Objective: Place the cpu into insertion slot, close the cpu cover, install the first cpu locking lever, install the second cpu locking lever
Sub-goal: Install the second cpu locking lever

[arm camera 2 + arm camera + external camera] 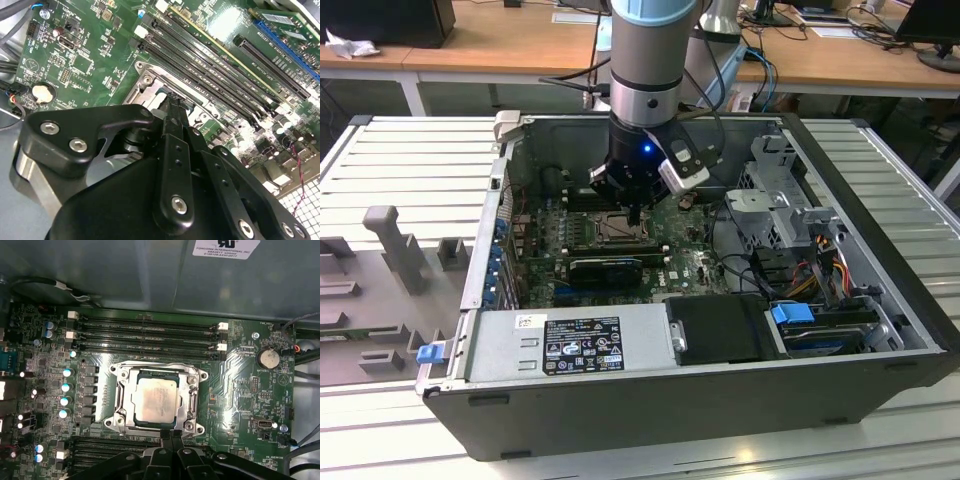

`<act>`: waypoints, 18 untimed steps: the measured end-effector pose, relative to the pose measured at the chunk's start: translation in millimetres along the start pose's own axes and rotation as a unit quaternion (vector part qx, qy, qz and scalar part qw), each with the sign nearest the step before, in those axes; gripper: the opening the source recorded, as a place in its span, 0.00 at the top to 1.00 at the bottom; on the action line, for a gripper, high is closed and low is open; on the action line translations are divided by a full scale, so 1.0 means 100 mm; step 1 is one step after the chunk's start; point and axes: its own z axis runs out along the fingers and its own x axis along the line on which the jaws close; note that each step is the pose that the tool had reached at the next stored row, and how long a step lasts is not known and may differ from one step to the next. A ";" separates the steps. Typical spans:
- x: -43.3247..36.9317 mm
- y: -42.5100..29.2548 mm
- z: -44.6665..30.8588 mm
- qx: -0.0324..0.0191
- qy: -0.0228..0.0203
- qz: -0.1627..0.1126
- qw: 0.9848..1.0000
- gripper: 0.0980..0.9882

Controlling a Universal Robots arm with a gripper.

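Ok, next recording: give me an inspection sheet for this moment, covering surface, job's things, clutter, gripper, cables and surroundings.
Surface: green motherboard inside an open computer case lying on a slatted metal table.
Job's things: cpu seated in the insertion slot; cpu cover down, framing the chip. Levers: cannot tell.
Clutter: grey fixture blocks on the table.
Gripper: gripper fingertips together at the socket's edge, holding nothing.
Cables: coloured bundle near the drive cage.
Surroundings: wooden desks behind.
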 end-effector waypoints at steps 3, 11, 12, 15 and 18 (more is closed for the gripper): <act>0.001 0.000 0.000 0.000 0.000 0.000 1.000 0.99; 0.017 -0.036 -0.001 0.000 0.000 0.000 1.000 0.99; 0.028 -0.047 -0.002 0.000 0.000 0.000 1.000 0.99; 0.041 -0.069 -0.002 -0.002 0.000 0.000 1.000 0.99; 0.047 -0.077 0.000 -0.002 0.000 0.000 1.000 0.99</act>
